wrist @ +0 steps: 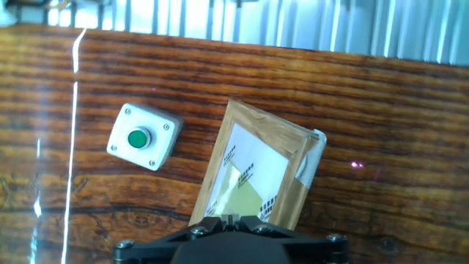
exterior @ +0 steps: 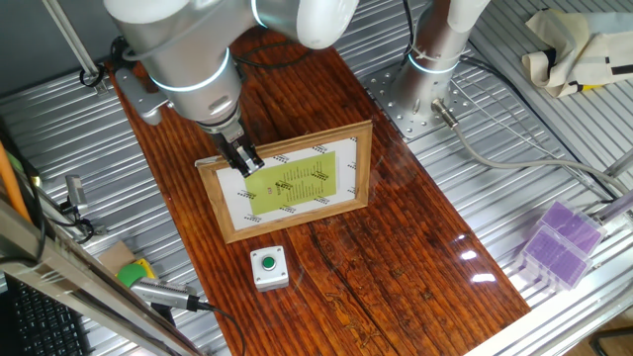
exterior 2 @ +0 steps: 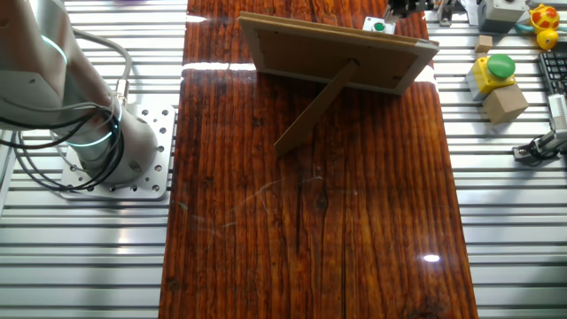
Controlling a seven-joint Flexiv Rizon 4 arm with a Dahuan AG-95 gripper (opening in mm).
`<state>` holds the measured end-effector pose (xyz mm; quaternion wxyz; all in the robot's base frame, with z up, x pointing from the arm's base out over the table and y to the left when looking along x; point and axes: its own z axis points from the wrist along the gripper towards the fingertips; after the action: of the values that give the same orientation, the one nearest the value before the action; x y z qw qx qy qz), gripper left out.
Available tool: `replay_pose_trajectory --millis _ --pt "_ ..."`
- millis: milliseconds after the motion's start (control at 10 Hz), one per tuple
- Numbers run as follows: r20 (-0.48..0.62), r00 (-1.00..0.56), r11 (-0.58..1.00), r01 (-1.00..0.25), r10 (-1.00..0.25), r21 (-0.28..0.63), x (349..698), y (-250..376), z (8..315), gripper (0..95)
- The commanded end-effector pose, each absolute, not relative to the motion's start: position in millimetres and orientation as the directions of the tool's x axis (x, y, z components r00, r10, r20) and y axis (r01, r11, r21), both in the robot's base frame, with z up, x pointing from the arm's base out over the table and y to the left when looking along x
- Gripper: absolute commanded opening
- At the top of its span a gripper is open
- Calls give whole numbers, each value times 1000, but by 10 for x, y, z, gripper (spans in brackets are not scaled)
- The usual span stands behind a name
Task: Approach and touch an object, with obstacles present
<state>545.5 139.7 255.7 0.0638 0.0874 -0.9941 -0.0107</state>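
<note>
The object, a small light-grey box with a round green button (exterior: 269,267), sits on the wooden table in front of the picture frame. It also shows in the hand view (wrist: 143,137) and peeks over the frame in the other fixed view (exterior 2: 379,26). The obstacle, a light-wood picture frame (exterior: 287,180) with a yellow-green sheet, stands propped on its back leg (exterior 2: 337,53). My gripper (exterior: 243,160) is shut and empty. It hovers above the frame's upper left corner, apart from the box. In the hand view the fingertips (wrist: 229,218) meet over the frame (wrist: 256,172).
A green-and-yellow block (exterior: 134,272) and a cabled tool (exterior: 163,294) lie off the wood at the front left. A purple box (exterior: 559,242) lies at the right edge. The arm's base (exterior: 435,59) stands to the right of the wooden board.
</note>
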Motion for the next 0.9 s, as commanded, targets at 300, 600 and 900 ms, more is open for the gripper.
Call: replay_pose_trajectory --millis 300,600,900 --pt "132 -983 992 -124 -127 29 5454 1396 2560 0" --pt "128 -989 997 -79 -81 20 5543 1624 2285 0" --pt "124 -991 998 -58 -60 18 5670 1749 1956 0"
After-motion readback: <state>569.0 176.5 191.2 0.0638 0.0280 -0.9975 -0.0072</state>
